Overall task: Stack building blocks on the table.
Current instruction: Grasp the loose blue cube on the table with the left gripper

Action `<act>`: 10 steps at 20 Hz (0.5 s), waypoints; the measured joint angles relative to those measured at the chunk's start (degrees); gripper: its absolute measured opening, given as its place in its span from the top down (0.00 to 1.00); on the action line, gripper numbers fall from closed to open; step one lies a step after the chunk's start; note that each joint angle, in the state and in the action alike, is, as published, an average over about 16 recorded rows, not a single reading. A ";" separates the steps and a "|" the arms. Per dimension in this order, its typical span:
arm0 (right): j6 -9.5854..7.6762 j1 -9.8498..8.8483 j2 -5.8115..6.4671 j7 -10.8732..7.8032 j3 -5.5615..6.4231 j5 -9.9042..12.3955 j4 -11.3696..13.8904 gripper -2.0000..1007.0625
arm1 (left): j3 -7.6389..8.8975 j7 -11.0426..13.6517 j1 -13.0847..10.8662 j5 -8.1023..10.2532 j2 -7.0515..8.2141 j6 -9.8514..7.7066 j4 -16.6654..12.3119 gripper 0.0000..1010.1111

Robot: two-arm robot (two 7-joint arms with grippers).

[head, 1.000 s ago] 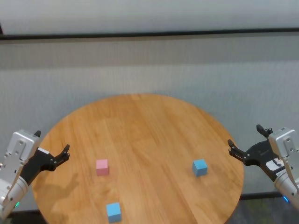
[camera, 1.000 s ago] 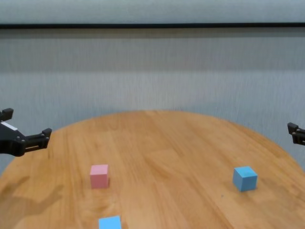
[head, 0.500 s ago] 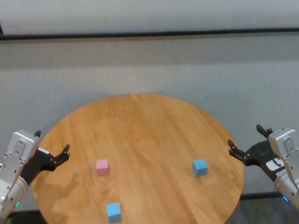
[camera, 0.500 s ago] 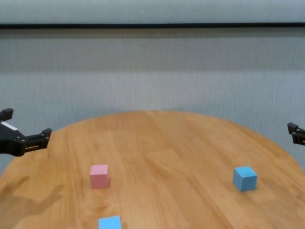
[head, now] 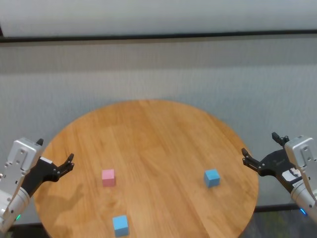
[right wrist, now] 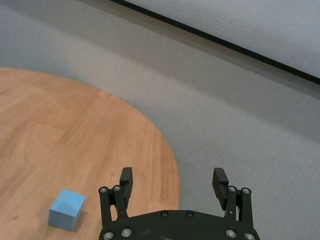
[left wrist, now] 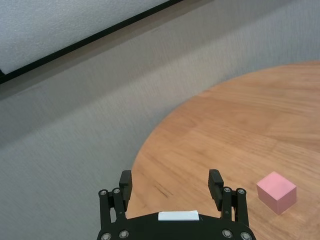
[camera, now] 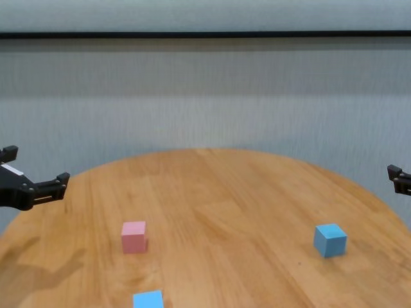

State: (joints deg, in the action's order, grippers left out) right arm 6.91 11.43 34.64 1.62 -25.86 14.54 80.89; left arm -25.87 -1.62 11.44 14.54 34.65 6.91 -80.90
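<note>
Lying apart on the round wooden table are three small cubes, none stacked and none touching another. The pink block sits on the left half, toward the near side. The near blue block lies closer to the robot than the pink one and slightly to its right, close to the table's near edge. The right blue block rests on the right half, about as far out as the pink one and well apart from it.

The left gripper hangs over the table's left edge, off to the left of the pink block and clear of it. In the left wrist view its jaws stand wide with nothing between them, and the pink block shows beyond them on the wood.

The right gripper hangs just past the table's right edge, to the right of the right blue block and not touching it. In the right wrist view its jaws are likewise spread wide with nothing held, the table's curved rim running beneath them and the blue cube lying off to one side on the planks.

A grey wall with a dark horizontal strip stands behind the table.
</note>
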 joint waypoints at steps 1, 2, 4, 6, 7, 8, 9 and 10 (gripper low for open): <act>0.00 0.00 0.00 0.00 0.00 0.00 0.00 0.00 | 0.01 0.01 -0.01 -0.03 0.01 0.03 -0.02 0.01; 0.00 0.00 0.00 0.00 0.00 0.00 0.00 0.00 | 0.03 0.03 -0.04 -0.09 0.07 0.08 -0.10 0.01; 0.00 0.00 0.00 0.00 0.00 0.00 0.00 0.00 | 0.13 0.21 -0.15 -0.28 0.30 0.21 -0.39 0.01; 0.00 0.00 0.00 0.00 0.00 0.00 0.00 0.00 | 0.34 0.65 -0.39 -0.36 0.73 0.38 -0.89 0.01; 0.00 0.00 0.00 0.00 0.00 0.00 0.00 0.00 | 0.52 1.04 -0.59 -0.29 1.05 0.48 -1.25 0.01; 0.00 0.00 0.00 0.00 0.00 0.00 0.00 0.00 | 0.73 1.48 -0.83 -0.19 1.43 0.61 -1.64 0.01; 0.00 0.00 0.00 0.00 0.00 0.00 0.00 0.00 | 0.96 1.98 -1.09 -0.05 1.84 0.78 -2.05 0.01; 0.00 0.00 0.00 0.00 0.00 0.00 0.00 0.00 | 1.23 2.58 -1.41 0.14 2.33 1.00 -2.52 0.01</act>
State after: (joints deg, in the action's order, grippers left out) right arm 6.91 11.43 34.64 1.62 -25.86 14.54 80.89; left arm -24.63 0.96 10.03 14.67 36.98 7.90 -83.41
